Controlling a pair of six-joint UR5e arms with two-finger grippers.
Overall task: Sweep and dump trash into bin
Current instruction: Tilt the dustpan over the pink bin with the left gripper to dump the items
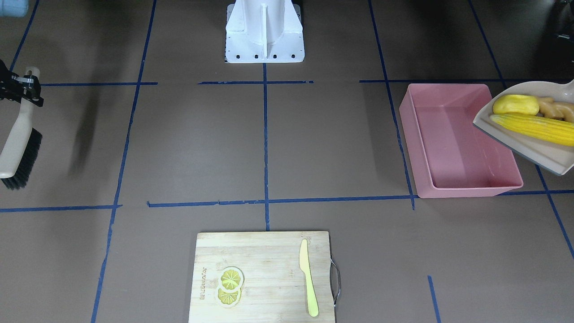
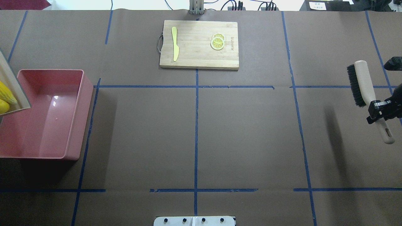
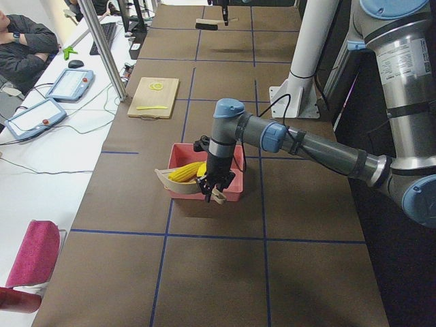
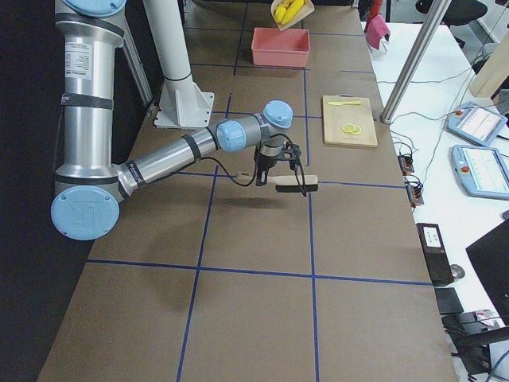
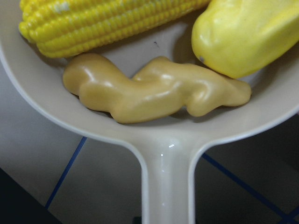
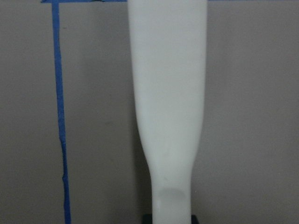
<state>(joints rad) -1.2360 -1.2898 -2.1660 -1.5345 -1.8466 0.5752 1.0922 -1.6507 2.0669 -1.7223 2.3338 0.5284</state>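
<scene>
The beige dustpan [image 1: 529, 150] hangs tilted over the pink bin's [image 1: 453, 139] edge. In it lie the trash: corn cob [image 1: 533, 125], yellow potato-like lump [image 1: 515, 104] and ginger root [image 1: 556, 109]. The left wrist view shows the corn cob [image 5: 107, 23], the lump [image 5: 247, 32] and the ginger root [image 5: 154, 88] at the pan's back. My left gripper [image 3: 214, 189] is shut on the dustpan's handle [image 5: 168, 186]. The bin [image 2: 47, 113] is empty. My right gripper [image 2: 378, 108] is shut on the handle of a black-bristled brush [image 2: 361, 81], held above the table at the far side.
A wooden cutting board [image 1: 264, 278] lies at the table's operator side with a pale yellow-green knife [image 1: 308, 278] and lemon slices [image 1: 230, 285] on it. The white robot base [image 1: 264, 33] stands at the robot's edge. Blue tape lines cross the brown table.
</scene>
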